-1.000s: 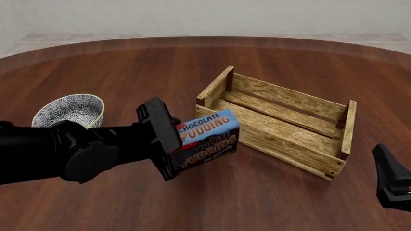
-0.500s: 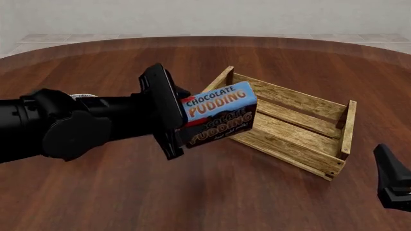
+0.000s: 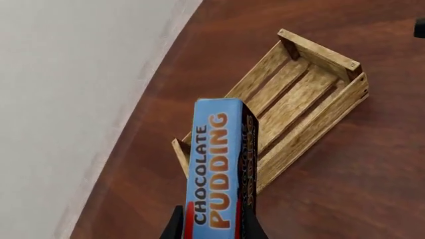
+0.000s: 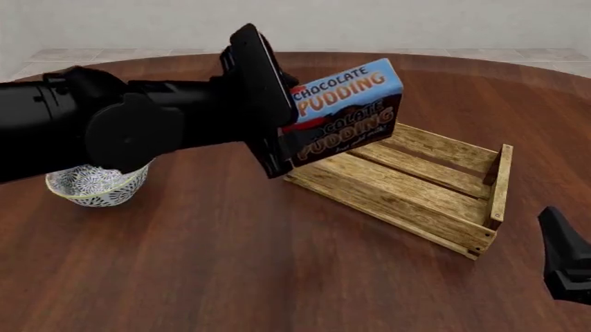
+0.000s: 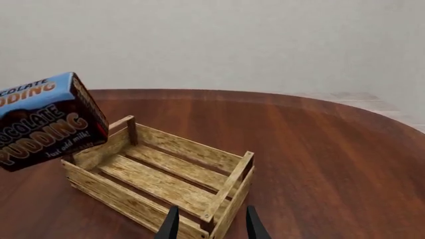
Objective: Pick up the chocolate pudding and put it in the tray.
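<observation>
bowl [image 4: 97, 185]: blue-white patterned, sitting on the table [image 4: 231, 277] at far left in the front view; partly tucked under the left arm [image 4: 111, 128]
left arm: big black thing coming in from the left, stretched out over the bowl toward the middle
left gripper [image 4: 282, 142]: clamped on the chocolate pudding [image 4: 344, 114]; in the left wrist view just the two dark fingertips [image 3: 174, 226] peeking out either side of the carton's near end
chocolate pudding: up in the air, clear of the table; tilted, blue band on top, brown part below, lettering facing the front camera; hanging over the left end of the tray [image 4: 406, 190], not inside it yet; shows up at the edge of the right wrist view too, above that same end
tray: light wooden slat crate with corner posts, sat on the table right of center, angled; nothing lying in it, slats all visible
right gripper [image 4: 563, 266]: parked low at far right, well apart from the tray's near corner; fingers [image 5: 170, 226] spread a bit with nothing between them, pointing at the tray's end
</observation>
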You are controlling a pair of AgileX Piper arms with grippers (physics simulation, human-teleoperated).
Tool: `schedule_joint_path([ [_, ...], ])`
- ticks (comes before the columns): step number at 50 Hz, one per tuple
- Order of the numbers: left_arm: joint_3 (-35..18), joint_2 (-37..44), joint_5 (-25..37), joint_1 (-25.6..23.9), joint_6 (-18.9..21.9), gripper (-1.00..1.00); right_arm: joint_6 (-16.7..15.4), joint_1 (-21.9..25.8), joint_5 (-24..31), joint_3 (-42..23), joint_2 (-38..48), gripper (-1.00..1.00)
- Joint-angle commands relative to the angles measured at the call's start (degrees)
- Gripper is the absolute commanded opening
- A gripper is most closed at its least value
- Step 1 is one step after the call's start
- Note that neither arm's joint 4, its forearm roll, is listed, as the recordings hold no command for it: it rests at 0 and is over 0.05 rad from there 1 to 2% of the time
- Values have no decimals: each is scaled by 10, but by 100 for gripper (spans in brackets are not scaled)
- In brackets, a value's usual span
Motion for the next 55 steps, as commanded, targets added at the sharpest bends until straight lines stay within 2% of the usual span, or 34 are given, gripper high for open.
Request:
schedule_joint_path([
  [1, -38, 37, -19, -7, 13, -100, 2, 1, 1, 0, -2, 100],
  [28, -172, 146, 3, -41, 19, -100, 1, 3, -1, 0, 1, 100],
  [49, -228, 215, -8, -55, 22, -100, 8, 2, -1, 0, 2, 100],
  [55, -230, 231, -19, -58, 26, -100, 12, 1, -1, 0, 1, 100],
])
